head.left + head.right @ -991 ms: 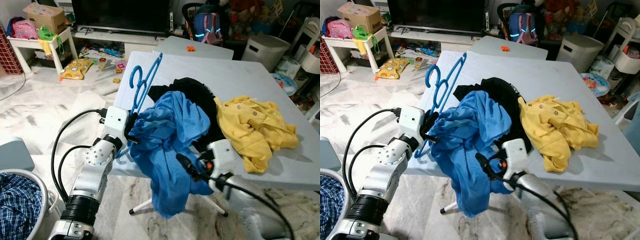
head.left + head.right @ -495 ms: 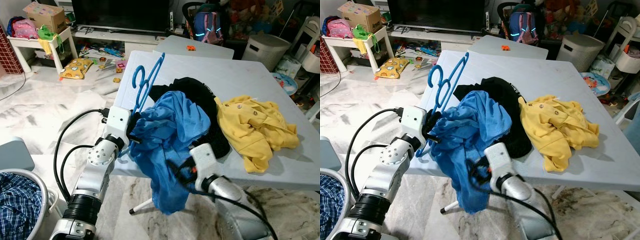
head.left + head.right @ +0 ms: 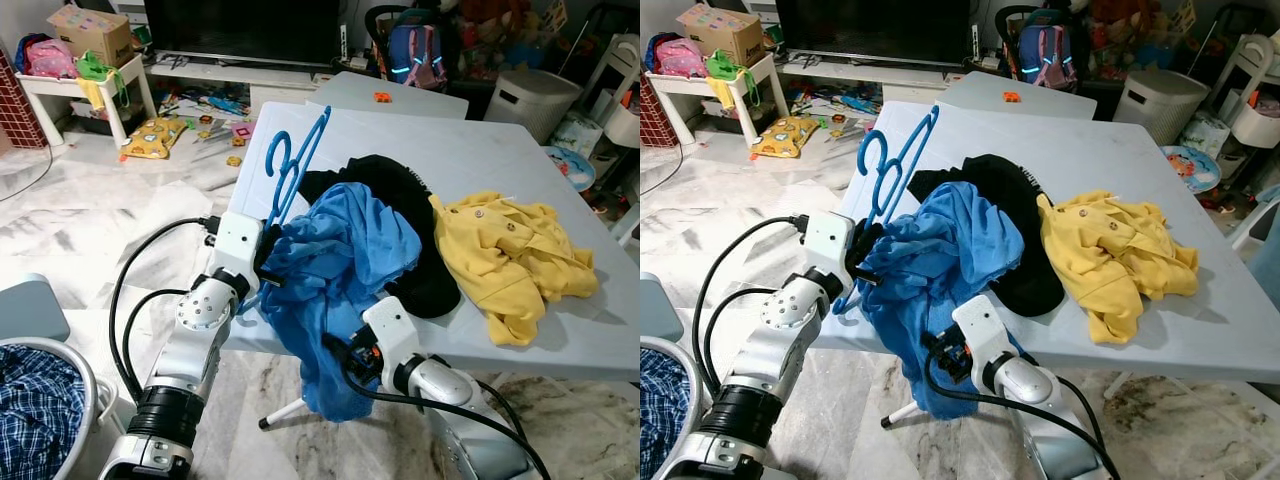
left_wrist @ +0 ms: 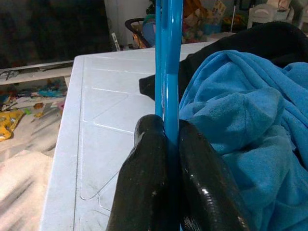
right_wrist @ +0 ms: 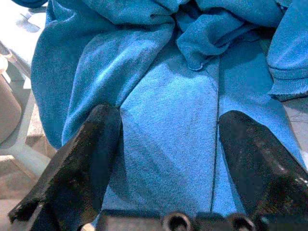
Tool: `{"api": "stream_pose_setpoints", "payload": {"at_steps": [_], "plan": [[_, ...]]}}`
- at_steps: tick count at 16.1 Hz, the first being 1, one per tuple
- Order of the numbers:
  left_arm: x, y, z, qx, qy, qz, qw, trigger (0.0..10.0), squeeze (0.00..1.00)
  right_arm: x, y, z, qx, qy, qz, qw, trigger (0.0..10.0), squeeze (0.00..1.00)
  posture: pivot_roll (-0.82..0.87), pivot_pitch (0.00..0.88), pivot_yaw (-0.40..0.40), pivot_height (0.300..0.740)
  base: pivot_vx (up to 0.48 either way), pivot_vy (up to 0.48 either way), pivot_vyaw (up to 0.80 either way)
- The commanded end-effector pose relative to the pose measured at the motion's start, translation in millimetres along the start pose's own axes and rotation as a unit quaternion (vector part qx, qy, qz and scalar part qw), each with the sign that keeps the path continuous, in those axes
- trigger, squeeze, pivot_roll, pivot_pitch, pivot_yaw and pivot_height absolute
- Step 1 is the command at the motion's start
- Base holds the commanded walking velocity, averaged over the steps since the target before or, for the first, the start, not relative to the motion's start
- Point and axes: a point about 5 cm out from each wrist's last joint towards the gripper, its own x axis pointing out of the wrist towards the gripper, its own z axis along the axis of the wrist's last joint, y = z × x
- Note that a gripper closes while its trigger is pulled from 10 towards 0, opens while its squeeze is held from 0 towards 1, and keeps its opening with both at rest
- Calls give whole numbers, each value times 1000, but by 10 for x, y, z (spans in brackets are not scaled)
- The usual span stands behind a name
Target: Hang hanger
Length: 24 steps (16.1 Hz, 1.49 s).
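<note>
Bench [image 3: 500, 150], pale grey, carries three garments: blue shirt [image 3: 345, 260] draped over the near edge and hanging down, black garment [image 3: 390, 190] behind it, yellow shirt [image 3: 505, 255] to the right. Hanger [image 3: 290, 165], blue, stands tilted upright at the bench's left edge, beside the blue shirt. Left gripper [image 4: 166, 139] clamped on the hanger's lower bar. Right gripper [image 5: 166, 144] fingers wide apart, up against the hanging blue cloth.

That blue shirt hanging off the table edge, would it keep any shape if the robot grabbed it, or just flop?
The blue shirt would likely flop: it lies bunched and droops over the table edge. It probably weighs little. The open right gripper may catch only loose folds.
</note>
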Motion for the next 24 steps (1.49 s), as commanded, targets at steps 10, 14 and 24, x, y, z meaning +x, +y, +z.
{"api": "stream_pose_setpoints", "payload": {"at_steps": [10,14,24], "plan": [[10,-60,-79,-7,16,-7,1000,10000,0,76,-227,-102,-3,54,-71,996,0,0,111,0,-89,740,0,0,0],[3,-50,-77,-6,14,-6,1000,10000,0,91,-378,-153,52,68,-134,987,0,0,115,0,-90,740,0,0,0],[15,-51,-71,-6,11,-5,1000,10000,0,188,-1096,760,99,-91,-233,963,0,0,124,0,-99,740,0,0,0]]}}
